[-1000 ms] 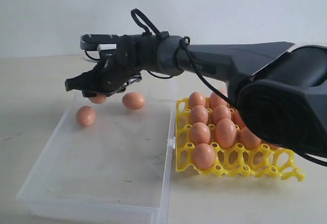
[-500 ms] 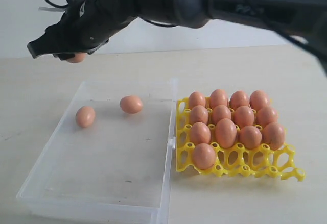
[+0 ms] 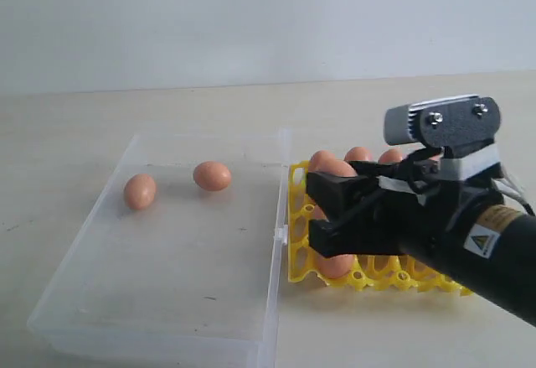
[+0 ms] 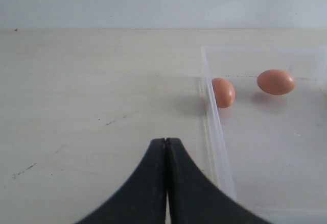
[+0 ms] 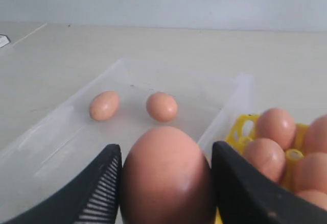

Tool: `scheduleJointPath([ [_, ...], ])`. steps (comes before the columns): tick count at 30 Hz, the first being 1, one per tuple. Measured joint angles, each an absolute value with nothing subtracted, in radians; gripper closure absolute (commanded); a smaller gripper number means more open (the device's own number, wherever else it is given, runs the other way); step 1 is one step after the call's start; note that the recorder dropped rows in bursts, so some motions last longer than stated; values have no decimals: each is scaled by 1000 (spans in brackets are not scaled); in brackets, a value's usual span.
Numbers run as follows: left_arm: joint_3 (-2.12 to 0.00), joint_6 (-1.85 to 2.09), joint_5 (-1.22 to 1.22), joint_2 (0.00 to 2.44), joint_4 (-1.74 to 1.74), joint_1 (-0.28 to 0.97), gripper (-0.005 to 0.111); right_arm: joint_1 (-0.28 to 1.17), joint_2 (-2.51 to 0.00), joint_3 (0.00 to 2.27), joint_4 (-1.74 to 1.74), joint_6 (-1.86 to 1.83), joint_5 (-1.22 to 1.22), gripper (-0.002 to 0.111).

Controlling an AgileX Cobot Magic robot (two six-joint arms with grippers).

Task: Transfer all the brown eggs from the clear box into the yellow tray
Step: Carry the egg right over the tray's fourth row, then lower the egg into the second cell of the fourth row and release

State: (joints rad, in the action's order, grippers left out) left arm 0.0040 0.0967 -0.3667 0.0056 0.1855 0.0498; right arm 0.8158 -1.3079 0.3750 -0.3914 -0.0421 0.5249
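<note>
My right gripper hangs well above the near left part of the yellow tray, shut on a brown egg that fills the gap between its black fingers. The tray holds several brown eggs; the arm hides most of them in the exterior view. Two brown eggs lie apart at the far end of the clear box. My left gripper is shut and empty, well above the bare table just outside the box wall.
The clear box and the yellow tray stand side by side on a pale table, almost touching. The right arm's body covers the right half of the tray. A plain wall lies behind.
The right arm has carried its egg up from the box's far left corner across to the yellow tray. The two eggs in the box have stayed put.
</note>
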Motion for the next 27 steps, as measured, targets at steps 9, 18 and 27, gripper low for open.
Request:
scheduleJointPath([
  [9, 4, 97, -367, 6, 185, 50, 107, 795, -1273, 267, -624, -144, 470, 108],
  [18, 4, 97, -367, 6, 185, 50, 107, 672, -1299, 310, -558, -144, 378, 108],
  [27, 4, 97, -367, 6, 185, 50, 107, 620, -1397, 371, -506, -136, 282, 108],
])
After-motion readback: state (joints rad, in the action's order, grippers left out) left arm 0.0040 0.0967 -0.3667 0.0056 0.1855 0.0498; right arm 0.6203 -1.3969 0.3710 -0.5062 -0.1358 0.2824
